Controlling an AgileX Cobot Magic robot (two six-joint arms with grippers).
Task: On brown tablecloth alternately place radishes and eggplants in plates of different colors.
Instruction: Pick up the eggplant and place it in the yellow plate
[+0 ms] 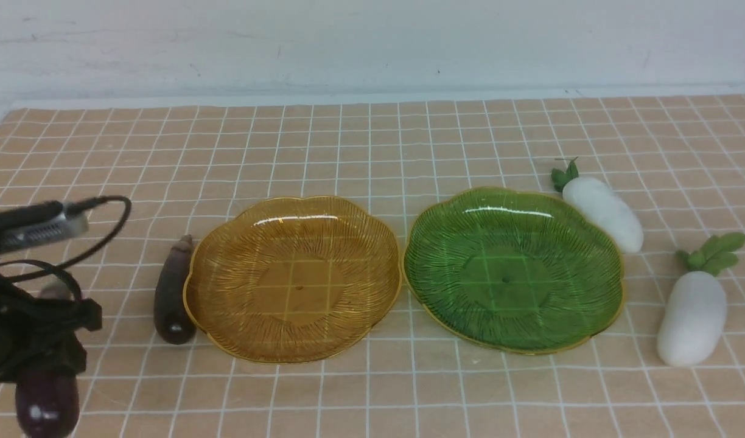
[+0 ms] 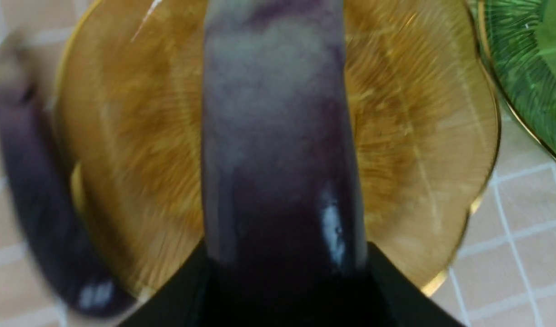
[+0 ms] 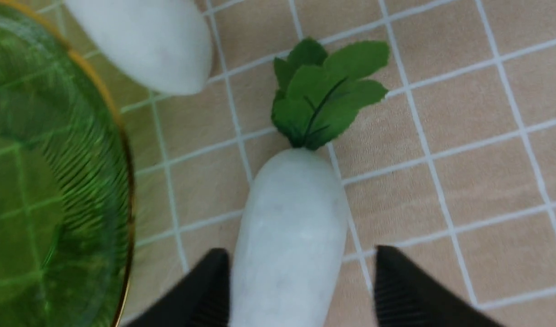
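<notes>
On the brown tablecloth (image 1: 372, 140) an empty amber plate (image 1: 293, 277) and an empty green plate (image 1: 512, 267) stand side by side. My left gripper (image 1: 38, 359) is shut on one eggplant (image 1: 47, 401), held above the cloth at the near left; in the left wrist view this eggplant (image 2: 278, 136) points at the amber plate (image 2: 419, 113). The other eggplant (image 1: 173, 292) lies against that plate's left rim. Two radishes (image 1: 604, 210) (image 1: 692, 316) lie right of the green plate. My right gripper (image 3: 300, 252) is open, its fingers still well above the nearer radish (image 3: 291, 204).
A white wall stands behind the table's far edge. The left arm's cable (image 1: 104, 225) loops above the cloth at the left. In the right wrist view the green plate's rim (image 3: 123, 150) is close beside the nearer radish, and the other radish (image 3: 146, 41) lies just beyond.
</notes>
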